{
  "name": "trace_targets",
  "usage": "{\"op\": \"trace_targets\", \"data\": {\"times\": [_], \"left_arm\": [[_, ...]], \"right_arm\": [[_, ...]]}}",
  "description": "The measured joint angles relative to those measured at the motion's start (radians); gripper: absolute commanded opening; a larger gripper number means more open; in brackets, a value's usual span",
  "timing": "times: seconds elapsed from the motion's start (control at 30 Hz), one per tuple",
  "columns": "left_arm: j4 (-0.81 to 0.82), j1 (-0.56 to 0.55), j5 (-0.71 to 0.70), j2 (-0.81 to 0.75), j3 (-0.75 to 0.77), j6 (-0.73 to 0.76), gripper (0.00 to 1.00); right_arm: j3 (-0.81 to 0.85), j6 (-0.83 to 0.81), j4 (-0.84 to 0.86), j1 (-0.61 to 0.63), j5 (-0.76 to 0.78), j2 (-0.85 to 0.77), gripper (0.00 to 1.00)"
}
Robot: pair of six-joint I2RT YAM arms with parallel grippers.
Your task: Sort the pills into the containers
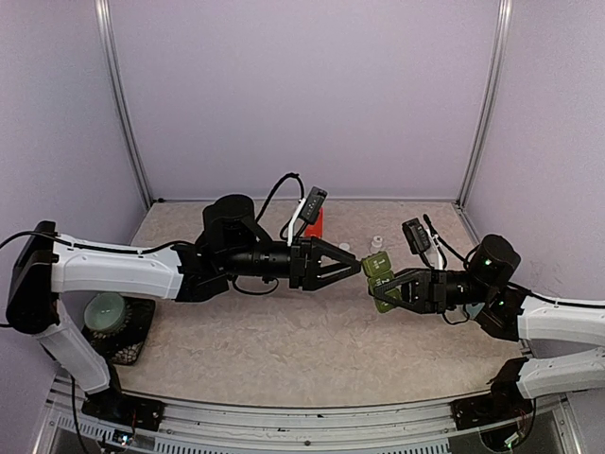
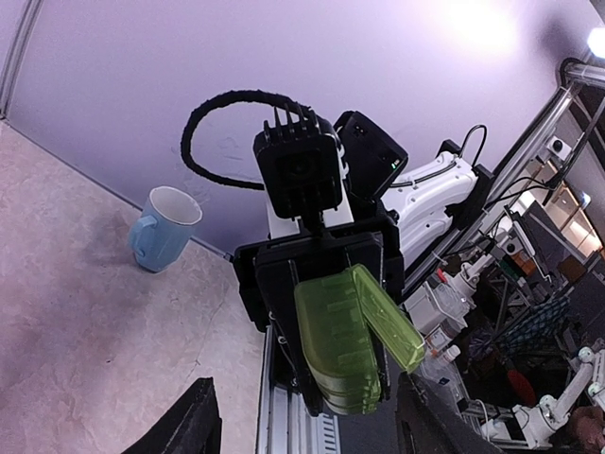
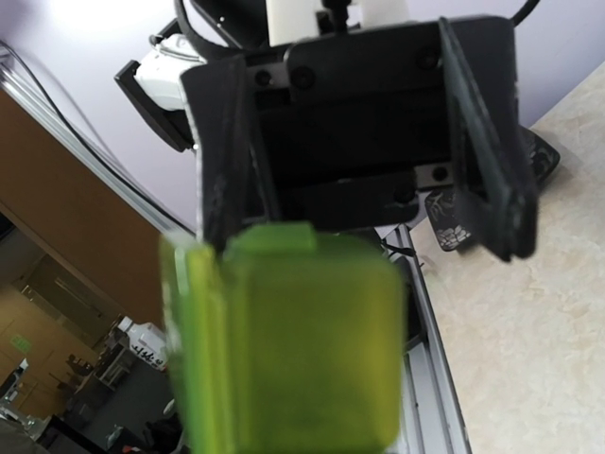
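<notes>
Containers (image 3: 293, 350), green, one lid ajar: clamped in right tool (image 1: 389, 286); left tool (image 1: 355, 265) apart, facing, above counter (image 1: 284, 350).

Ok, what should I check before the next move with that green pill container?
1. Right gripper shut on the containers: ok.
2. Containers held up off the table: ok.
3. Left gripper open and pointed at the containers: ok.
4. One lid hinged open: ok. The other lids: cannot tell.
5. Pills located: cannot tell, none clearly visible.
6. Blue mug away from both grippers: ok.
</notes>
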Motion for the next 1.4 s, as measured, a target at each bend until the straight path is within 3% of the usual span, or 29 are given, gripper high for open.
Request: {"op": "trace_targets", "data": {"times": [0.8,1.4], "left_arm": [[-0.046,0.003,0.005,0.025,0.038,0.008,0.60],[-0.113,-0.004,0.031,0.052,0.090,0.035,0.60]], "right_arm": [[0.004,-0.011,0.003,0.023,-0.018,0.041,0.00],[0.132,-0.188,-0.278,0.059,-0.032,0.091,0.00]]}}
